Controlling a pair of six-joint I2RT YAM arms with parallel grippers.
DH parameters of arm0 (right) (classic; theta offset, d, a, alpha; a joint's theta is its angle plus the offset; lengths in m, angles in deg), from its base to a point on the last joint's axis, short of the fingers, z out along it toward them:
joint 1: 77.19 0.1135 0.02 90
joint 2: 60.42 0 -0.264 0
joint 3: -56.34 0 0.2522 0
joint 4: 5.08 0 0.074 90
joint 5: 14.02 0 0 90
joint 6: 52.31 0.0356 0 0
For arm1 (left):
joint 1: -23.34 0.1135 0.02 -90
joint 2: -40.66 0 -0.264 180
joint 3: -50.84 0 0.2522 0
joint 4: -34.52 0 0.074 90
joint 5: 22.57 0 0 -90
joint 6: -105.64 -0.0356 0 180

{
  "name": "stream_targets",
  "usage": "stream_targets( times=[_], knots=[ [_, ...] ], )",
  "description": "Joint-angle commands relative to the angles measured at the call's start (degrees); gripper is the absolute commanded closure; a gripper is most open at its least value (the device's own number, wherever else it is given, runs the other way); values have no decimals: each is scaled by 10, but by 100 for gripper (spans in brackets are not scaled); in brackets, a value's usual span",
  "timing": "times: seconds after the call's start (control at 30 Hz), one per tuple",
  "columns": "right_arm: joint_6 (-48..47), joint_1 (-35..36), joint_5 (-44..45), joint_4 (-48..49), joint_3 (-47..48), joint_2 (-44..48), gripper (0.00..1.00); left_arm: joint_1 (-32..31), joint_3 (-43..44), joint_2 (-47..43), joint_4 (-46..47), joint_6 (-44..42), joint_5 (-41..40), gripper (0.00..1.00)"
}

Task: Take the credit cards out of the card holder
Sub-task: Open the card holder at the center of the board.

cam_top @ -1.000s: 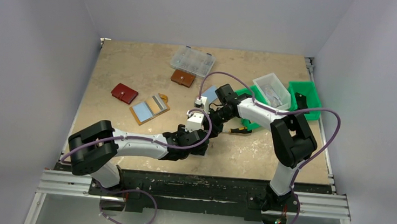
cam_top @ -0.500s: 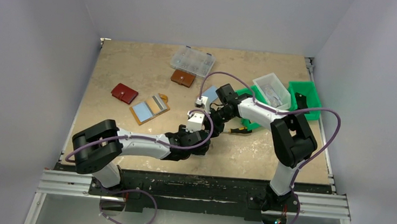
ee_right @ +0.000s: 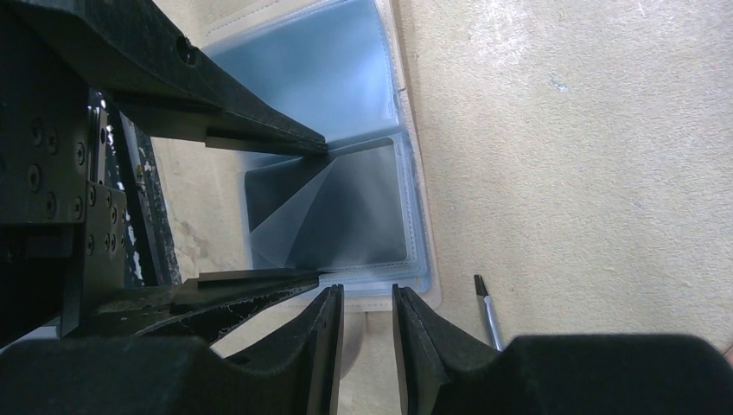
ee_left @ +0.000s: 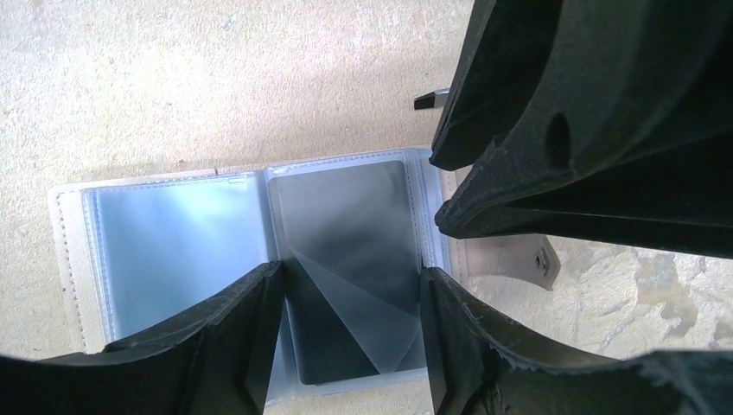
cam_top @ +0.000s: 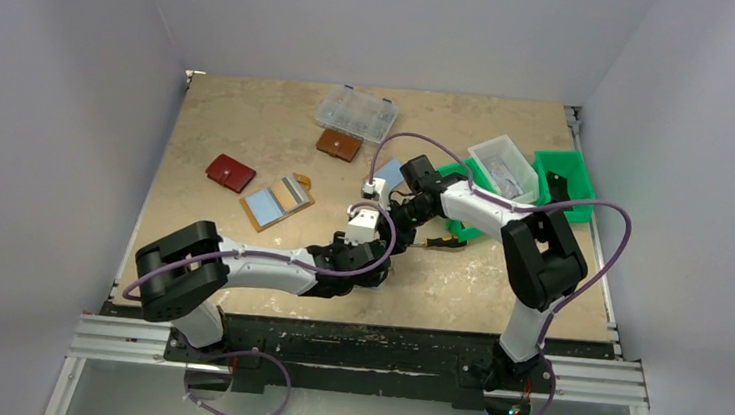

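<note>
Your left gripper point(ee_left: 350, 272) stands spread astride the dark card point(ee_left: 346, 207) in the card holder point(ee_left: 173, 251). The right gripper point(ee_right: 367, 294) is narrow; I cannot tell if it grips anything. Pinch the card, not the sleeve point(ee_left: 367, 307).

Beige table point(cam_top: 251, 117), pale grey walls point(cam_top: 48, 139)

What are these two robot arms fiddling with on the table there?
Both arms are bent over a small card holder lying open on the table. The left claw is open, its fingers either side of a clear sleeve holding a dark card. The right claw sits at the holder's edge, jaws slightly apart; whether it grips anything, I can't tell. The card is not out yet.
</note>
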Motion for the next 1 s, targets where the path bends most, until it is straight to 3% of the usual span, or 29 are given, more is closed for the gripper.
stream_targets(
  times=[0.0, 0.27, 0.97],
  knots=[
    [-4, -1, -35, 9, 15, 25, 66, -3, -12, -1, -32, -3, 10, 53],
    [-4, -2, -36, 8, 15, 27, 66, 15, -50, -44, -6, 0, 36, 61],
    [5, -2, -76, 6, 12, 17, 66, 139, -245, -223, 243, 31, 265, 61]
  ],
)
